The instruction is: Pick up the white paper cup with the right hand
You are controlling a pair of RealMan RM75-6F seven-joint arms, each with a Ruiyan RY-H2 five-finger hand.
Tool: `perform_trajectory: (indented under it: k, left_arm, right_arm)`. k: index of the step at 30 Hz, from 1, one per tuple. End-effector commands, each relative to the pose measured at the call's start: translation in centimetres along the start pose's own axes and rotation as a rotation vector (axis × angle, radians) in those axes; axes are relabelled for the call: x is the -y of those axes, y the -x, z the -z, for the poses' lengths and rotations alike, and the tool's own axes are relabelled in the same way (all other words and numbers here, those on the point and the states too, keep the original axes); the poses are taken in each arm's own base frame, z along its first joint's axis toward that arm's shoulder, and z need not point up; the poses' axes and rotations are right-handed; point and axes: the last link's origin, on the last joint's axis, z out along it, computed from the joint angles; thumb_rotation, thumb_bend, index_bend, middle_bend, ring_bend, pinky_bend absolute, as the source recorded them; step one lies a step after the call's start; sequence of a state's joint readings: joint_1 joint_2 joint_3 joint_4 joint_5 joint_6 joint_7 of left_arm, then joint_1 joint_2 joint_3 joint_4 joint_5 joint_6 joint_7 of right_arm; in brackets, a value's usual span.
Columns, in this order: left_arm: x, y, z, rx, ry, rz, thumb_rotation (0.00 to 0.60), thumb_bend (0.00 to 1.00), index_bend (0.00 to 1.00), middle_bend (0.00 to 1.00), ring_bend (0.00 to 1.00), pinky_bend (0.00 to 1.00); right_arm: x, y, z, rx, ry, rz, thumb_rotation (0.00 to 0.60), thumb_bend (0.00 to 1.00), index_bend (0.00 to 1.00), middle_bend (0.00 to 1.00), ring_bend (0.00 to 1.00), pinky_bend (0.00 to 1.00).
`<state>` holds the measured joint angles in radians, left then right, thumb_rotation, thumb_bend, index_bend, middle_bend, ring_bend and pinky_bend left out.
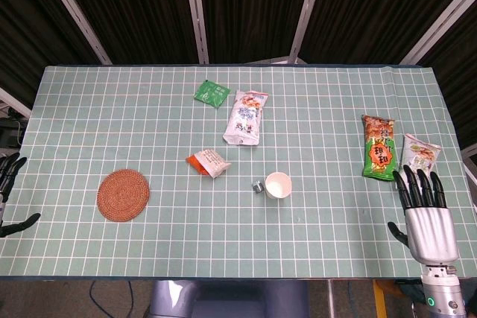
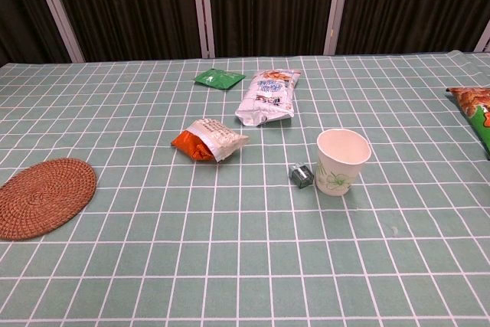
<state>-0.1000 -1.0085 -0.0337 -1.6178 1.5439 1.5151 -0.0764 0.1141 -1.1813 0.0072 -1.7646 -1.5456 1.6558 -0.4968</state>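
Observation:
The white paper cup (image 1: 277, 185) (image 2: 341, 161) stands upright near the middle of the green checked table, a faint green flower print on its side. My right hand (image 1: 423, 210) is at the table's near right edge, fingers apart and holding nothing, well to the right of the cup. Only the dark fingertips of my left hand (image 1: 10, 184) show at the far left edge, spread, off the table. The chest view shows neither hand.
A small metal clip (image 1: 256, 186) (image 2: 302, 176) lies just left of the cup. An orange-white packet (image 1: 208, 162), a white snack bag (image 1: 247, 117), a green sachet (image 1: 212, 94) and a woven coaster (image 1: 123, 195) lie leftward. Two snack bags (image 1: 380, 147) (image 1: 419, 156) lie beyond my right hand.

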Motion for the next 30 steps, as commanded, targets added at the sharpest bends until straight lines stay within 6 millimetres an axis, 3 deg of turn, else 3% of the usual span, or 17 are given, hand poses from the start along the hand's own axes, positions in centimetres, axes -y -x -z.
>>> perform_trajectory:
  k: [1, 5, 9, 15, 23, 30]
  left_arm:
    - [0.0, 0.0, 0.1, 0.002, 0.001, 0.002, 0.600, 0.00, 0.00, 0.00, 0.00, 0.00]
    - [0.0, 0.0, 0.1, 0.005, 0.000, 0.008, 0.600, 0.00, 0.00, 0.00, 0.00, 0.00]
    - [-0.1, -0.1, 0.1, -0.003, 0.001, 0.009, 0.600, 0.00, 0.00, 0.00, 0.00, 0.00]
    - [-0.3, 0.2, -0.4, 0.010, 0.005, 0.004, 0.600, 0.00, 0.00, 0.00, 0.00, 0.00]
    - [-0.1, 0.7, -1.3, 0.009, -0.009, -0.017, 0.600, 0.00, 0.00, 0.00, 0.00, 0.00]
    - [0.5, 0.8, -1.7, 0.012, -0.032, -0.010, 0.600, 0.00, 0.00, 0.00, 0.00, 0.00]
  right_arm:
    - [0.0, 0.1, 0.0, 0.002, -0.001, 0.001, 0.600, 0.00, 0.00, 0.00, 0.00, 0.00]
    - [0.5, 0.4, 0.1, 0.018, -0.018, 0.005, 0.600, 0.00, 0.00, 0.00, 0.00, 0.00]
    - [2.2, 1.6, -0.2, 0.053, -0.114, 0.081, 0.600, 0.00, 0.00, 0.00, 0.00, 0.00]
    - [5.9, 3.3, -2.1, 0.067, -0.339, 0.304, 0.600, 0.00, 0.00, 0.00, 0.00, 0.00]
    - [12.8, 5.7, -5.4, -0.015, -0.646, 0.593, 0.600, 0.00, 0.00, 0.00, 0.00, 0.00]
    - [17.3, 7.7, -6.9, -0.041, -0.777, 0.703, 0.600, 0.00, 0.00, 0.00, 0.00, 0.00]
